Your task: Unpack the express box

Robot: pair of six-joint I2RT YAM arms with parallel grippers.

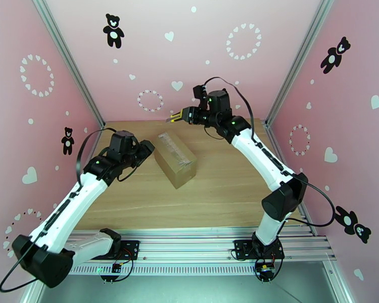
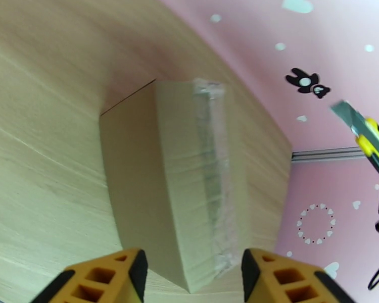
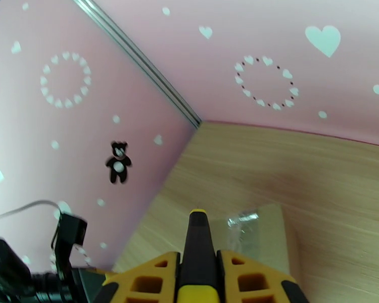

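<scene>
Cardboard express box lies just ahead of the left gripper, its near end between the spread jaws, apparently not touching. Probably light and stiff, tape slick: brace the plain sides. Beyond its far end the right gripper clamps a utility knife.

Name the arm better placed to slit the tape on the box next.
Right. The right pincer is shut on the utility knife, blade out, raised near the far end of the express box. The left pincer stands open at its near-left end, empty, better suited to steadying it.
</scene>
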